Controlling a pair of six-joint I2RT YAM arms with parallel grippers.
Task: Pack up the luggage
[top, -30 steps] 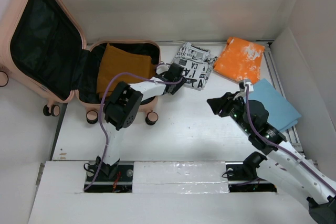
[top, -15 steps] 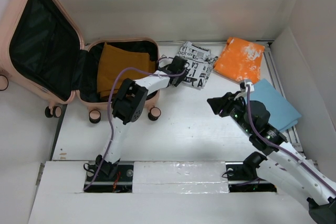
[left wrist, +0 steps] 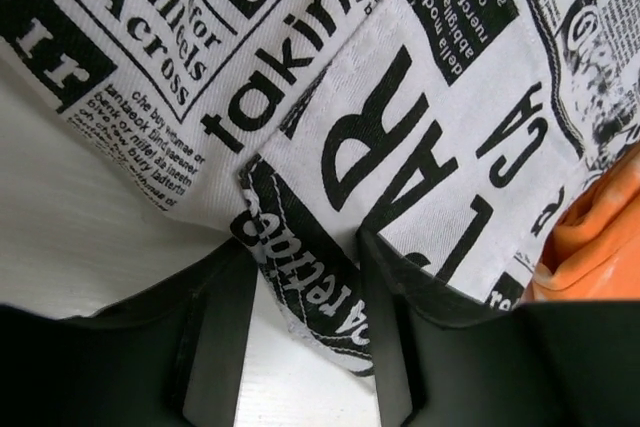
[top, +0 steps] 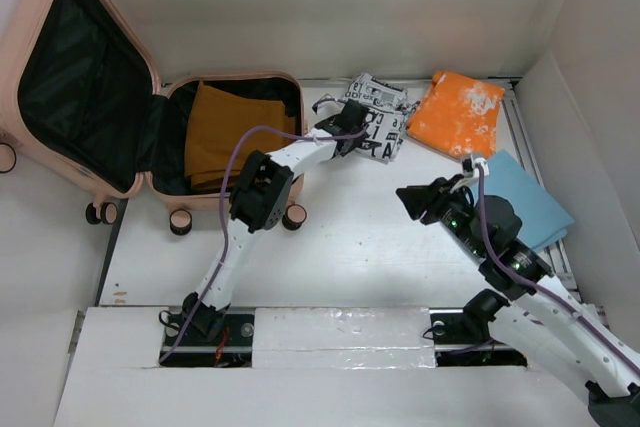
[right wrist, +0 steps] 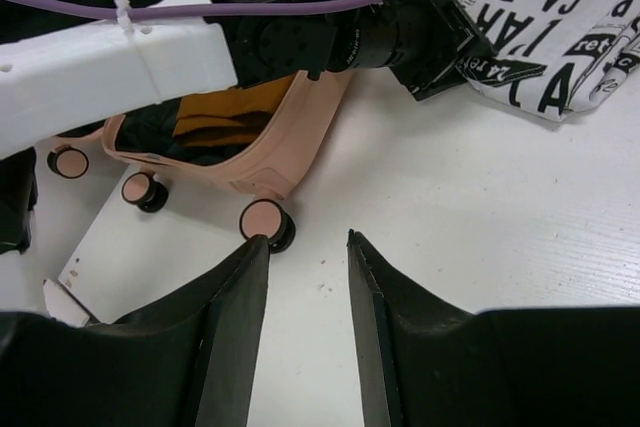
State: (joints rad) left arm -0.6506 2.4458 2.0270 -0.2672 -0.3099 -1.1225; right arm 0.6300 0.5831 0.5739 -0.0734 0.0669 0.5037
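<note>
Black-and-white print cloth [left wrist: 400, 97]: corner between left tool's open fingers | right tool [right wrist: 306, 242]: spread, above surface [right wrist: 480, 227] | luggage [top: 80, 77]: open, far left

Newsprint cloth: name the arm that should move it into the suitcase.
Left. Its claw straddles a corner of the newsprint cloth, right beside the open luggage. The right claw hangs open and empty over the table, farther from both.
</note>
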